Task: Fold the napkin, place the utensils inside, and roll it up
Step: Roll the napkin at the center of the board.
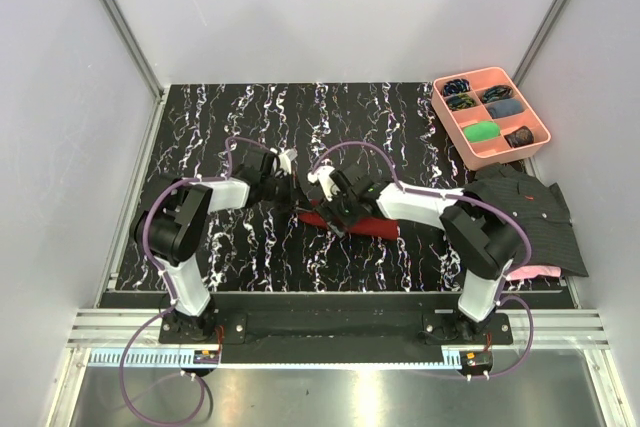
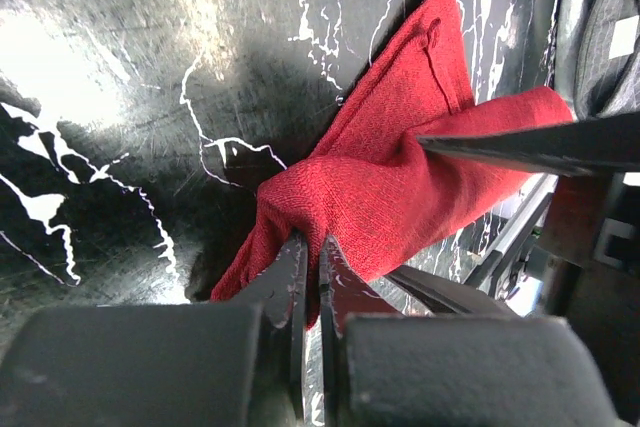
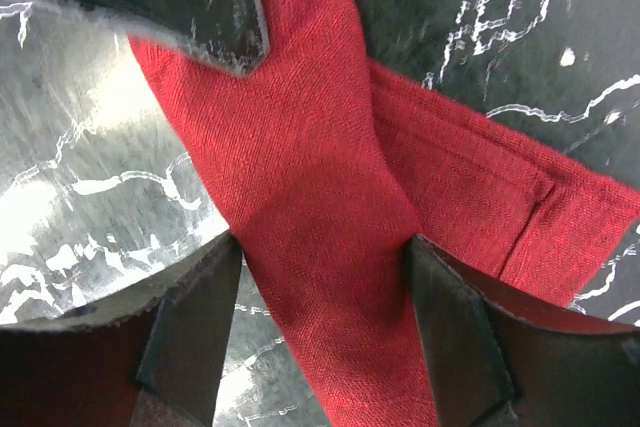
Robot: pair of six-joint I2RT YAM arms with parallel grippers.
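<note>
pinching the napkin (image 2: 400, 177) with left gripper (image 2: 312, 247), right gripper (image 3: 320, 297) spread astride it — risks dragging the fold open if pulled unevenly.

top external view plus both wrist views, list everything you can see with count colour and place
table: one, black with white veins, fills the workspace
napkin: one, dark red, bunched at table centre between the arms
tray: one, pink, far right corner, compartments hold small items, one green
shirt: one, dark striped, right edge of the table
cloth: one, pink, sticking out under the shirt's near side
left tool: shut on the napkin
right tool: open, a napkin strip between its fingers
</note>
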